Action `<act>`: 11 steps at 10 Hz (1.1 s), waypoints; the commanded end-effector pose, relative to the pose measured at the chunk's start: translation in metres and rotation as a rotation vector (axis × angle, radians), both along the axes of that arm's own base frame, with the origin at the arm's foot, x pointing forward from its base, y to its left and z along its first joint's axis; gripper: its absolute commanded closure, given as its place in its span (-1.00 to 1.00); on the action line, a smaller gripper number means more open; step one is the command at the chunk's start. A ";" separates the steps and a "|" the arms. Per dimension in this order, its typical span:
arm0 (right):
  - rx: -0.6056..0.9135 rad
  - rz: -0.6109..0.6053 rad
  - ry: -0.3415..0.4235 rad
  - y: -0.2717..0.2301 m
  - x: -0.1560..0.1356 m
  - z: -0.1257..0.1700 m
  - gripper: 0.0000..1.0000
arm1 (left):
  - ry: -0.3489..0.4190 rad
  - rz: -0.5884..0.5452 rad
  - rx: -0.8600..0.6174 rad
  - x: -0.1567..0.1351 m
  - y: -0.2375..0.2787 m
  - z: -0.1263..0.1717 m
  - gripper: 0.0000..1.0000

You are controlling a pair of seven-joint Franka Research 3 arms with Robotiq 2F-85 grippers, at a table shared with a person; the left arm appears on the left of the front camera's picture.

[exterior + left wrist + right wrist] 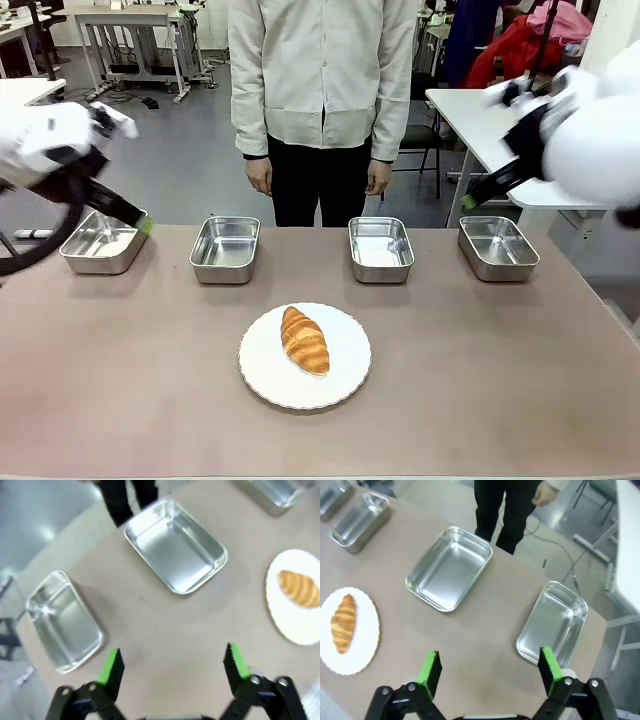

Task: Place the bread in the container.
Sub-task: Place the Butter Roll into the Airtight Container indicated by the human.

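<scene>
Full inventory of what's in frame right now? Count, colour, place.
bread: 1, golden-brown, lying on the plate
plate: 1, white, scallop-edged, middle of the table on the robot's side
steel pans: 4, silver, empty, in a row along the far side
table: 1, brown top, holds everything above
person: 1, pale jacket and dark trousers, standing at the far side, hands hanging down
left gripper: 1, black with green pads, open, raised by the leftmost pan
right gripper: 1, black with green pads, open, raised by the rightmost pan
</scene>
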State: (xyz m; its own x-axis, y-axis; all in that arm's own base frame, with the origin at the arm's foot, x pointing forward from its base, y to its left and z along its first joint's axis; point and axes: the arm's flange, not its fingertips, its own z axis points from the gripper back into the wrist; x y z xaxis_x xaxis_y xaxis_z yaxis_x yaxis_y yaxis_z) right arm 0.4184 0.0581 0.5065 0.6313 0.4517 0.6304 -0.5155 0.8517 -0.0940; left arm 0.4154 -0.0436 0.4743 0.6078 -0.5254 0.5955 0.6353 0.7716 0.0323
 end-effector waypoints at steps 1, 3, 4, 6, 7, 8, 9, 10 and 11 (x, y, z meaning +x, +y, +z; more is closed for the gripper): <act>0.111 0.079 0.023 -0.070 -0.006 0.017 -1.00 | 0.054 -0.122 -0.018 0.019 0.071 0.015 -1.00; 0.132 0.137 -0.012 -0.103 -0.019 0.019 -1.00 | 0.025 -0.230 -0.033 0.021 0.115 0.026 -1.00; 0.112 0.135 0.013 -0.101 -0.024 0.015 -1.00 | -0.002 -0.218 -0.015 0.018 0.118 0.025 -1.00; 0.119 0.088 -0.003 -0.100 -0.021 0.021 -1.00 | 0.021 -0.176 -0.040 0.004 0.110 0.027 -1.00; 0.119 0.088 -0.003 -0.100 -0.021 0.021 -1.00 | 0.021 -0.176 -0.040 0.004 0.110 0.027 -1.00; 0.119 0.088 -0.003 -0.100 -0.021 0.021 -1.00 | 0.021 -0.176 -0.040 0.004 0.110 0.027 -1.00; 0.110 0.104 0.011 -0.102 -0.025 0.020 -1.00 | 0.027 -0.180 -0.031 0.007 0.114 0.028 -1.00; 0.153 0.173 0.020 -0.124 -0.011 0.032 -1.00 | -0.003 -0.188 -0.062 0.010 0.131 0.041 -1.00; 0.172 0.206 0.023 -0.141 -0.002 0.037 -1.00 | -0.029 -0.173 -0.071 0.011 0.143 0.051 -1.00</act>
